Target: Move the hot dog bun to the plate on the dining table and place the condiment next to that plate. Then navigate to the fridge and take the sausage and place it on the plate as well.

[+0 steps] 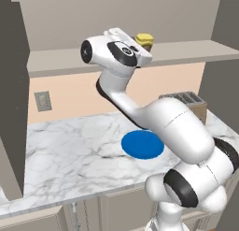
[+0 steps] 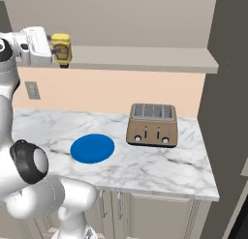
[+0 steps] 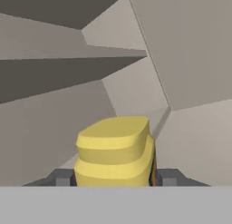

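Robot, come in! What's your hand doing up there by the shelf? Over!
Tool shut on the condiment, up at the shelf. Blue plate and toaster below on the counter. Nothing in the way.

Your left base view looks from behind the arm, forward and down at the marble counter, quite close, and your right base view looks at it from the other side. Both share the blue plate, the toaster and the shelf above. Your hand view sits very close behind the yellow bottle, facing the shelf corner.
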Available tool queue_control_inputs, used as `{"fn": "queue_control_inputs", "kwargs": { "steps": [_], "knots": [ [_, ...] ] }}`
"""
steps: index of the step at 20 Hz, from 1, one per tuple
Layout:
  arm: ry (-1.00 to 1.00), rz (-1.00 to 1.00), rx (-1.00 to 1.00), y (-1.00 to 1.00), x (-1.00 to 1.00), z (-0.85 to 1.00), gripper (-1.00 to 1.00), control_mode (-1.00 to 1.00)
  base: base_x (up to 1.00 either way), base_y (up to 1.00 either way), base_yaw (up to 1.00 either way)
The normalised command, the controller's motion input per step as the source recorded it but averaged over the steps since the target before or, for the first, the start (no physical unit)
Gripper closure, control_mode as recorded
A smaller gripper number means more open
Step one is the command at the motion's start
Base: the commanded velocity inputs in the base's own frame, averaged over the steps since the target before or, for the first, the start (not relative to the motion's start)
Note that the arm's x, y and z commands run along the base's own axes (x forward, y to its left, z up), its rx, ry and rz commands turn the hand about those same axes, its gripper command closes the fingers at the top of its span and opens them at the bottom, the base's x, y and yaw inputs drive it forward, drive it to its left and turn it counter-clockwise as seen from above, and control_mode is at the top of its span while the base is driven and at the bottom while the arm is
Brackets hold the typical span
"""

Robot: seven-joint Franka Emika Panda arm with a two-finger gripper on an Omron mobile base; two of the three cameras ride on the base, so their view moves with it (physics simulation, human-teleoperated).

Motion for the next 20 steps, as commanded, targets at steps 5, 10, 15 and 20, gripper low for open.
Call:
{"fn": "queue_control_inputs", "kwargs": {
  "steps": [5,10,15,20],
  "knots": [
    [-0.06,-0.19,0.08,-0.49,-0.65,0.13,1.00,-1.00,0.00,0.00,0.00],
    [-0.01,-0.04,0.02,-0.12,-0.17,0.00,1.00,-1.00,0.00,0.00,0.00],
    [0.02,-0.01,0.00,-0.07,-0.40,-0.26,1.00,-1.00,0.00,0.00,0.00],
    [0.06,-0.04,0.00,-0.14,-0.59,-0.16,1.00,-1.00,0.00,0.00,0.00]
  ]
}}
